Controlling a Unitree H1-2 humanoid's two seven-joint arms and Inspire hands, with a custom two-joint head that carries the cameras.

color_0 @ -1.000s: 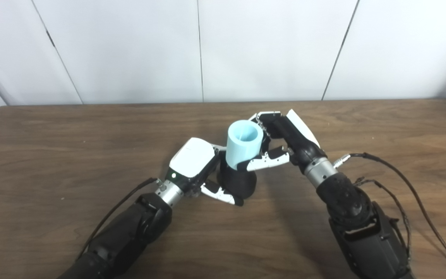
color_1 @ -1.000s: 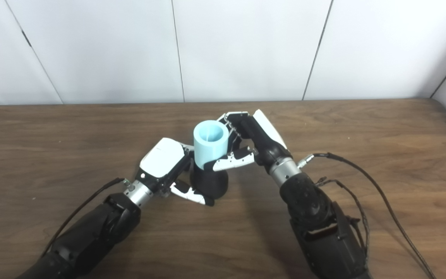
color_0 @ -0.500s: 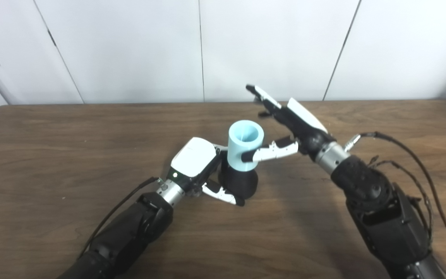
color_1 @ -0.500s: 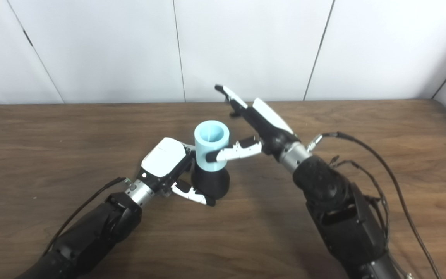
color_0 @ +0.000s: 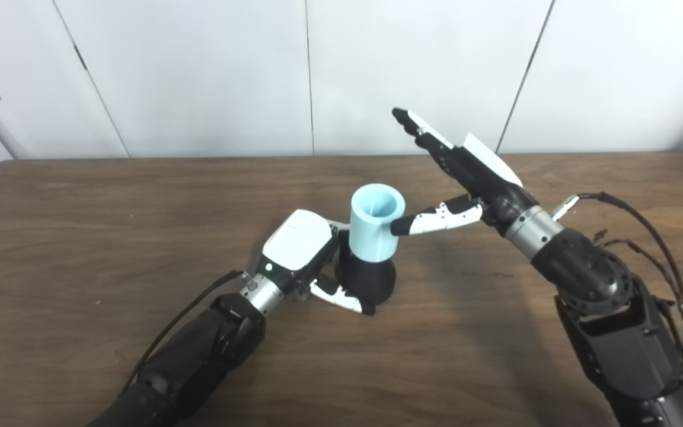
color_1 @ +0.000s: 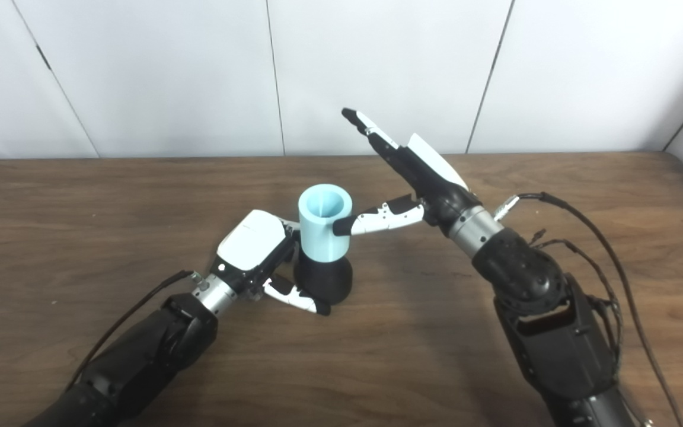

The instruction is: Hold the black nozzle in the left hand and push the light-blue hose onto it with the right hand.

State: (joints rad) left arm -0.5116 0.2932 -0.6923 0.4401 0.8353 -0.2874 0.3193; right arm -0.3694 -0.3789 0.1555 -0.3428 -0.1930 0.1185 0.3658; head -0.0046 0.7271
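Note:
The black nozzle stands upright on the wooden table. The light-blue hose, a short open tube, sits on top of it, tilted slightly. My left hand is shut around the nozzle's base from the left, thumb in front. My right hand is open to the right of the hose, fingers stretched up and back. Its thumb tip is beside the hose's right wall; I cannot tell if it touches. In the right eye view the hose sits on the nozzle in the same way.
Black cables trail from my right forearm over the table's right side. A white panelled wall stands behind the table's far edge.
My right hand has let go of the hose, opened its fingers and drawn back up and to the right. The hose stays on the nozzle. My left hand has not moved.

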